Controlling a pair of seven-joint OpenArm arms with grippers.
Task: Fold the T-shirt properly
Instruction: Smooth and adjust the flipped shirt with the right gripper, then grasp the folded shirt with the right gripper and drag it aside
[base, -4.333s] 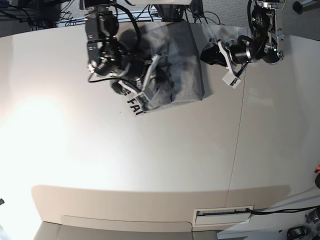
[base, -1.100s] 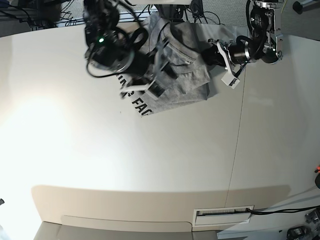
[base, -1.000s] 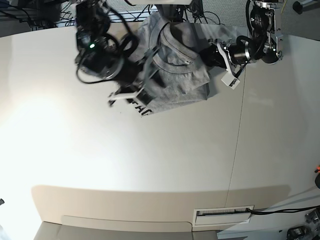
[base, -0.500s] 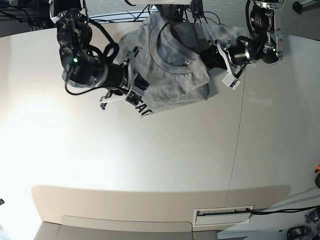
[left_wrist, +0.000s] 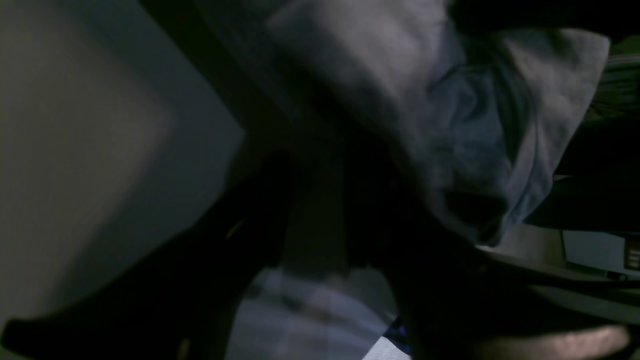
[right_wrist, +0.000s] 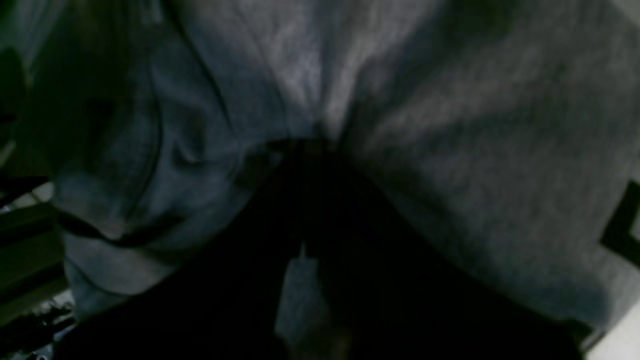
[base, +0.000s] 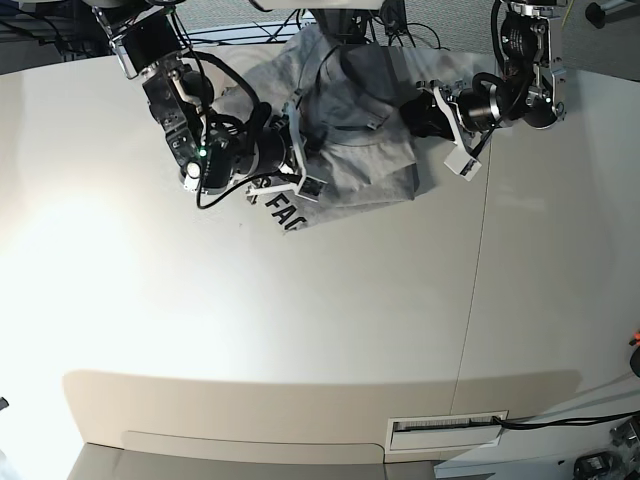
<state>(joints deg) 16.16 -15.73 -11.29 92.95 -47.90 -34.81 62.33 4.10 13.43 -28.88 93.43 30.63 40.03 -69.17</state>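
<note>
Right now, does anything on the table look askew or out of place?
Yes. The T-shirt is a rumpled heap at the table's far edge, collar twisted, no flat fold. Black lettering shows at its near corner. Both grippers, right and left, are at its edges.

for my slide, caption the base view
Two arms work a bunched grey T-shirt at the table's far edge, right gripper shut on it.

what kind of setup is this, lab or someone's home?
Most likely a robotics lab or test bench, not a home. Two robot arms work over a bare white table, loose cables trail along its far edge, and the main item on it is the grey T-shirt.
</note>
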